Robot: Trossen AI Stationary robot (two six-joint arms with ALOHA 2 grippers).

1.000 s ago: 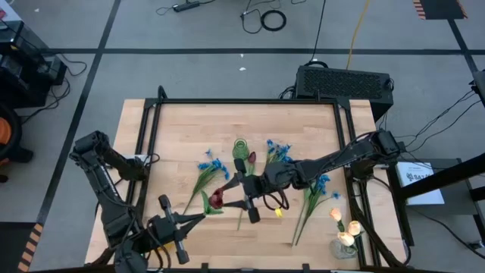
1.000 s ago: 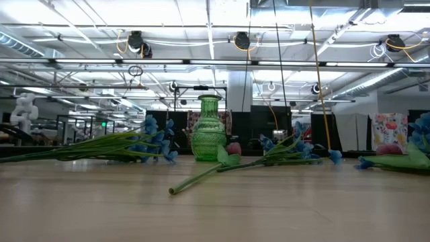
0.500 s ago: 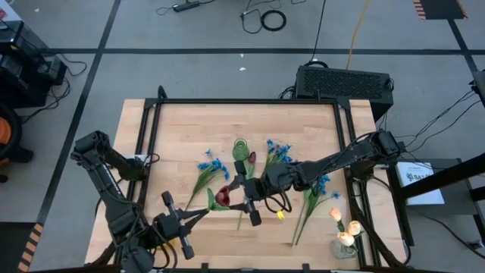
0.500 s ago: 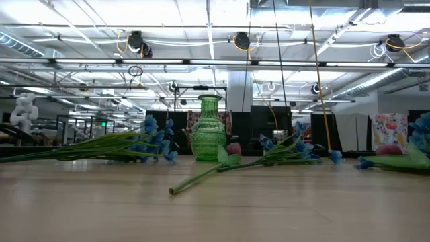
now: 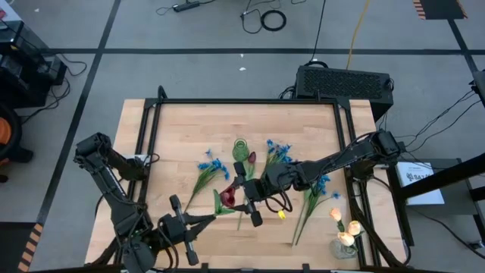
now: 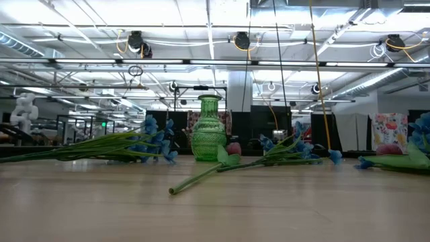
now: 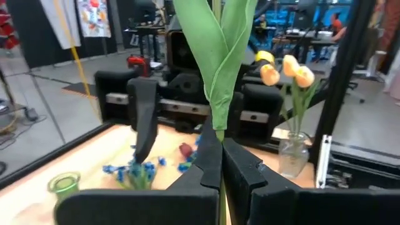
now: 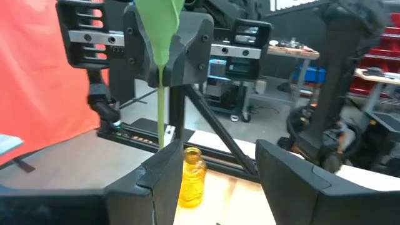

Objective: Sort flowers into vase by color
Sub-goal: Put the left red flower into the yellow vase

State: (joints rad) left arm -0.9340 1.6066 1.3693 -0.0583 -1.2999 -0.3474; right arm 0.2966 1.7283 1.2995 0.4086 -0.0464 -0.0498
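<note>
Lower centre of the high view: the left gripper (image 5: 206,219), clamped on a red tulip's stem (image 7: 220,134), meets the open-jawed right gripper (image 5: 244,199); a mistimed handover could drop the flower.

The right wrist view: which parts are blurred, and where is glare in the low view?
Right wrist view: the red backdrop cloth fills one side as a soft blur, and the stem is also soft. Low view: ceiling lights glare white; the green vase stays sharp.
</note>
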